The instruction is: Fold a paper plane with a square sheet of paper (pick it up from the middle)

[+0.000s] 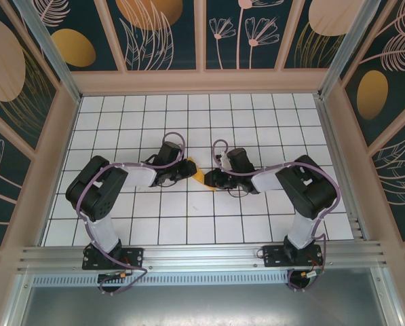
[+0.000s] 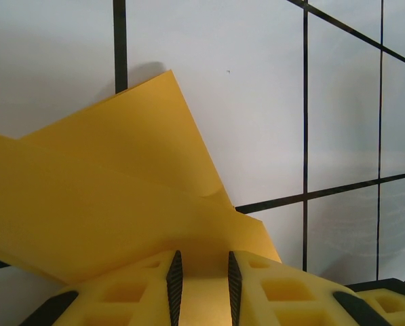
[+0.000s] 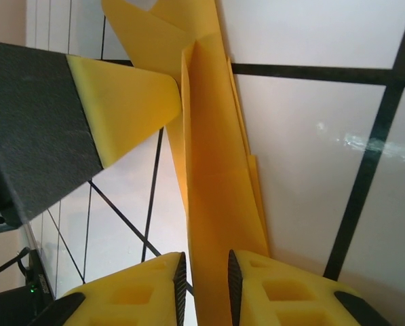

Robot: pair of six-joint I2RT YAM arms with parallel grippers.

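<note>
The paper (image 1: 199, 176), orange-yellow and already folded into several layers, sits between the two claws above the white grid table (image 1: 256, 122); in the top view it shows as a small wedge just ahead of the left gripper (image 1: 186, 168) and just to the left of the right gripper (image 1: 211, 180). In the left wrist view the paper (image 2: 121, 197) fans out ahead of the left gripper (image 2: 203, 288), one layer rising to a point and a raised corner casting a shadow on the tiles; its near edge runs in between the yellow fingers (image 2: 283, 292), which stand apart. In the right wrist view the paper (image 3: 216, 176) stands as a narrow creased strip running straight ahead from the right gripper (image 3: 205, 288); those pads are still apart at its lower end; farther along, the left gripper's yellow finger (image 3: 121, 102) touches the strip from the left.
</note>
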